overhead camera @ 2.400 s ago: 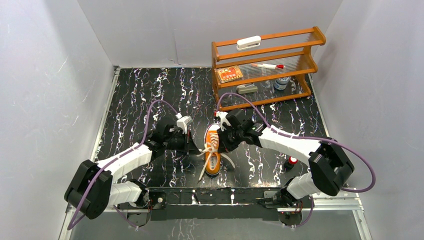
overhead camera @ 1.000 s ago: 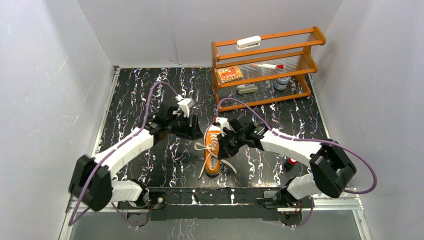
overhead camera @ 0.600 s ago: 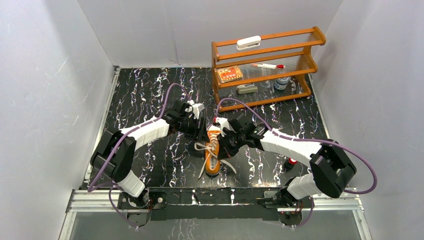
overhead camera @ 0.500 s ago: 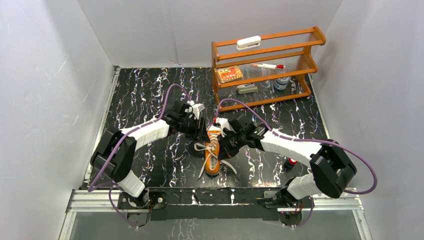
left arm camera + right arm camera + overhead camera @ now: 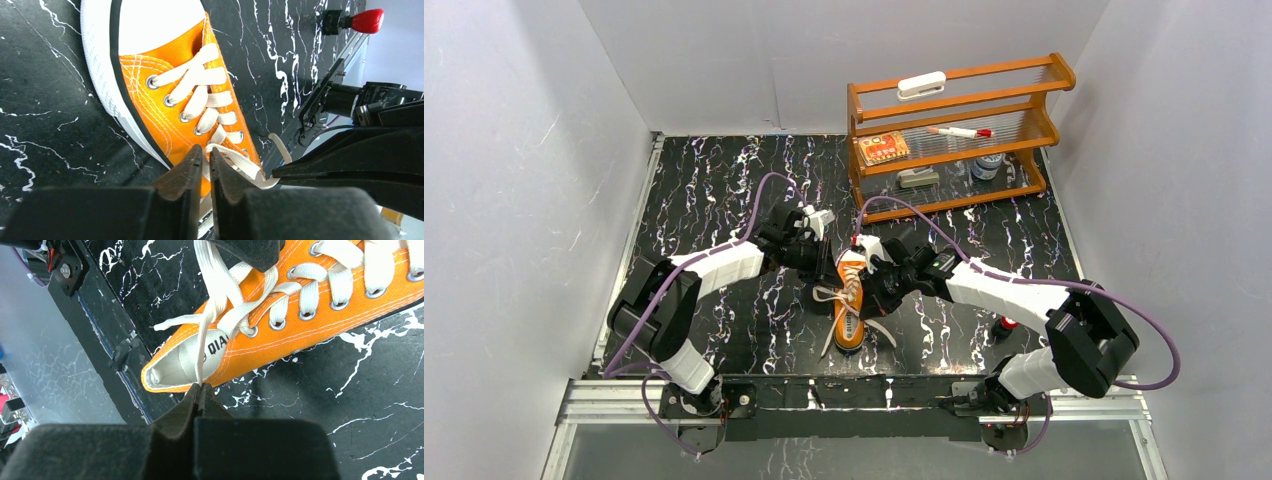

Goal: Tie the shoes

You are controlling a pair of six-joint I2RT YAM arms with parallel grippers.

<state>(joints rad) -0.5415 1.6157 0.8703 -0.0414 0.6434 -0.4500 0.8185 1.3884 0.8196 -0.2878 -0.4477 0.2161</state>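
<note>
Pupil: Layout, left to right?

Tutor: Left gripper (image 5: 205,150) reaching in from the left of the small orange canvas sneaker (image 5: 849,318). Jaws drawn almost together, only a thin slit between, tips down among the long white laces (image 5: 202,97) by the top eyelets (image 5: 251,331). Impossible to tell whether a strand is caught. Sneaker flat on the black marble-patterned table (image 5: 724,190), between the two grippers, white toe cap pointing away from the arm bases, heel opening toward them. Right gripper (image 5: 200,386) just beside the heel end, jaws pressed together, pinching one lace strand drawn straight across the pale insole. Orange wooden rack (image 5: 954,140) well apart, at the far right.

Pupil: Step in hand, then?

Tutor: Probably securing the second strand with the laces already crossed and a loop formed. No knot visible yet.

Pupil: Good technique?

Tutor: Close the left jaws squarely on lace alone, clear of canvas and eyelet. Confirm the catch with a small lift before any pull. Then draw both strands with even, gentle tension, to avoid dragging or tipping so light a shoe. Keep the crossing high enough to clear the tongue.
</note>
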